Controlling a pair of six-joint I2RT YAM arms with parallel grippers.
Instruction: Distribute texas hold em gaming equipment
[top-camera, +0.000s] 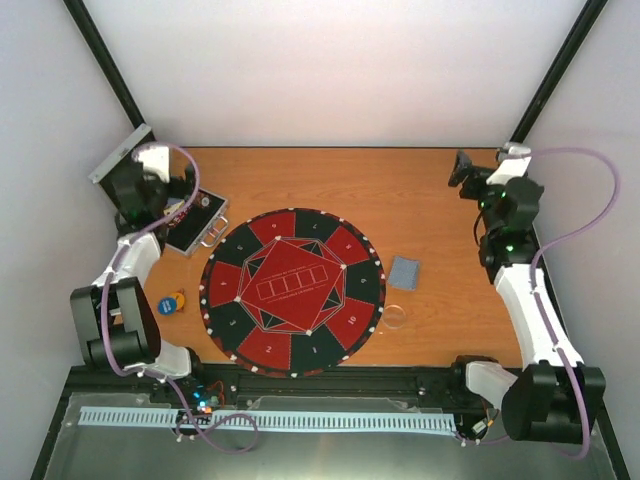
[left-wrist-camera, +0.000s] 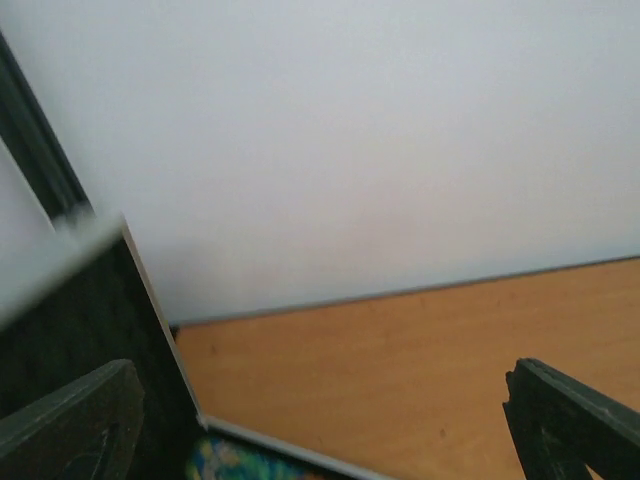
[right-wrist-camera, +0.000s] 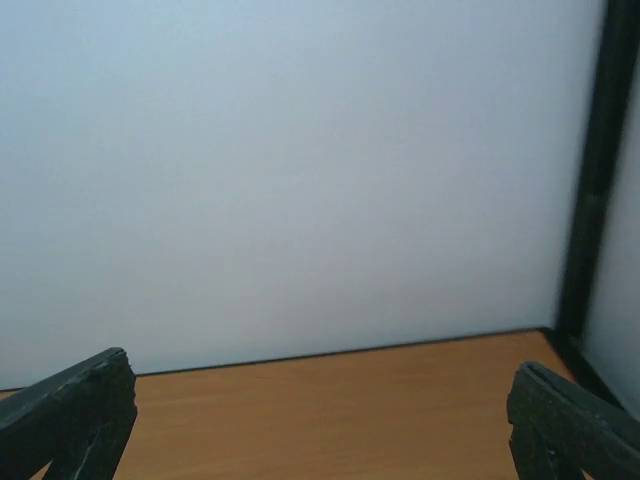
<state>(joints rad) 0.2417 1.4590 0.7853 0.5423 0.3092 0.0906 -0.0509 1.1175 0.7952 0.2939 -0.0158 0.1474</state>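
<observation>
A small stack of grey-blue-backed cards (top-camera: 404, 272) lies on the table to the right of the round mat (top-camera: 292, 292). A clear chip (top-camera: 397, 316) lies just below the cards. A blue chip (top-camera: 167, 306) and an orange chip (top-camera: 180, 297) lie touching each other to the left of the mat. My left gripper (top-camera: 155, 178) hovers over the open silver case (top-camera: 192, 222) at the back left; in its wrist view it (left-wrist-camera: 320, 440) is open and empty. My right gripper (top-camera: 462, 168) is raised at the back right, open and empty (right-wrist-camera: 320, 430). No dark triangular marker shows.
The case lid (top-camera: 120, 153) stands open at the far left; its dark inner face (left-wrist-camera: 110, 330) fills the left of the left wrist view, with something colourful (left-wrist-camera: 225, 462) in the case below. White walls enclose the table on three sides.
</observation>
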